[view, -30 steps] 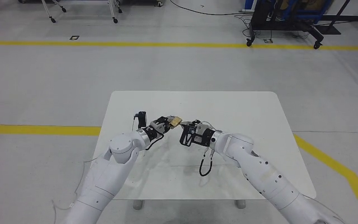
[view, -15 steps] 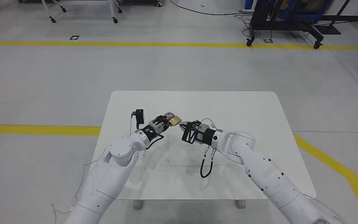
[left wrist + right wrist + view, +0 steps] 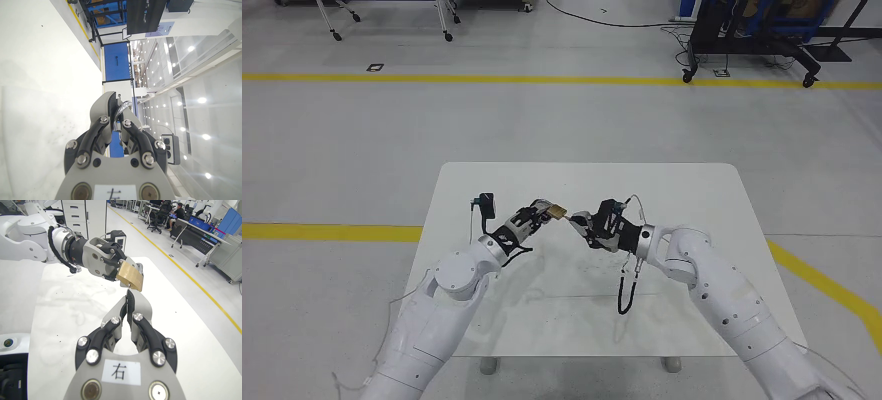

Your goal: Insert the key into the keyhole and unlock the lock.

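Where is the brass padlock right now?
The brass padlock is clamped in the left gripper above the white table, its keyhole meeting the small key in the right gripper.

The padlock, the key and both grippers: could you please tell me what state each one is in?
padlock: held above the table, shackle looks seated, not sprung.
key: tip meeting the keyhole; how deep, cannot tell.
left gripper: shut on the padlock's shackle end.
right gripper: shut on the key.
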